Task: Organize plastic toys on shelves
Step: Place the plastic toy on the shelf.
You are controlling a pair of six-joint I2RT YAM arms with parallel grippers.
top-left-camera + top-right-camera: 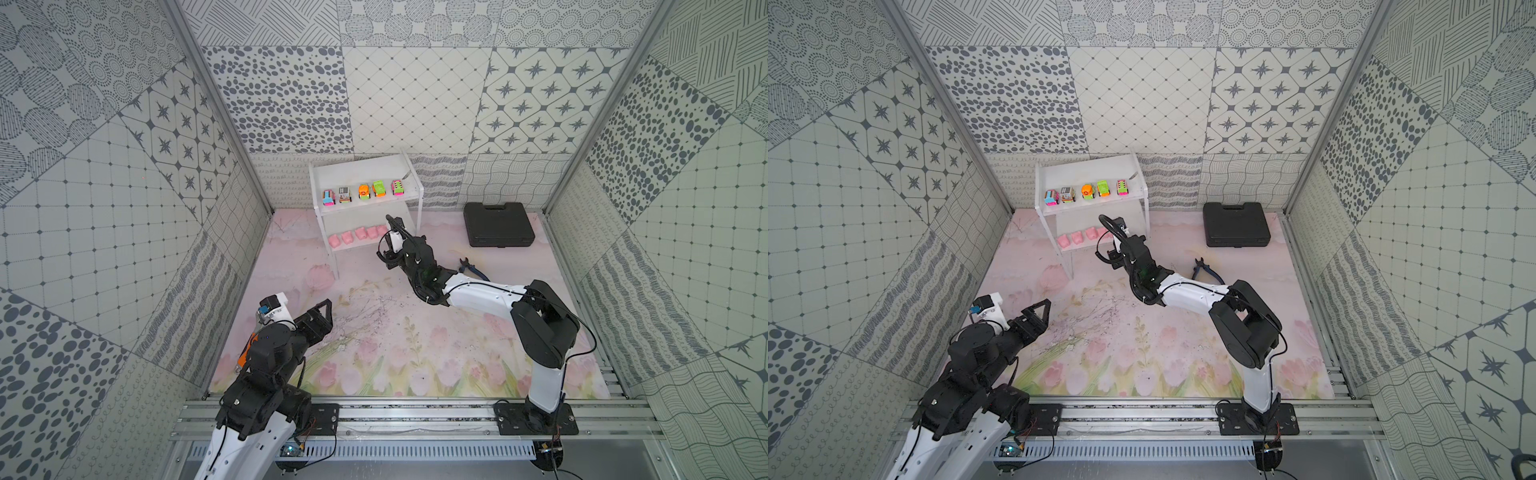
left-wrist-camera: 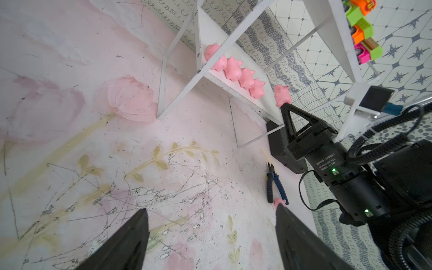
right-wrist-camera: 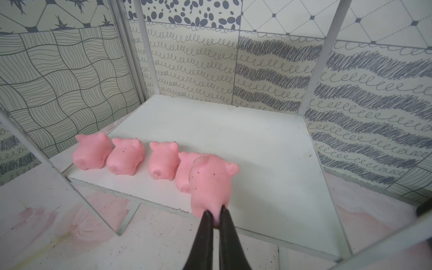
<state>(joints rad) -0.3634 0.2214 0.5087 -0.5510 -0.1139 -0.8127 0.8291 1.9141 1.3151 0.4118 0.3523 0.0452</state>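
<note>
**Grey-patterned walls ring a white rack [image 1: 361, 172] on a tulip-print mat [image 1: 374, 357]**

Tips nearly together, the right claw [image 3: 217, 217] pinches a pink toy pig [image 3: 210, 182] by its rump over the front edge of the rack's lower board [image 3: 245, 135]. The pig is smooth and rounded, flecked with dark specks, with one ear showing.

Just beside it, four more pigs [image 3: 163, 161] stand in a row on that board with their rumps toward the wrist camera. The nearest of them is partly hidden behind the held one. A sixth pink figure [image 2: 280, 201], apparently another pig, lies on the mat at the handle ends of blue-handled pliers [image 2: 270, 184], partly hidden by a finger.

On the top board [image 1: 1092, 174], five toy cars [image 1: 364, 192] line up side by side: blue-and-pink, grey, orange, green, and pink-and-green.

The left claw [image 2: 211, 209] hangs wide open and empty above the mat, well apart from the rack. A black plastic case [image 1: 498, 224] lies closed near the back wall on the right arm's side.

White lettering on the right arm's motor housing [image 2: 326, 161] reads "DAMIAO"; the smaller lines beneath are too small to read.
</note>
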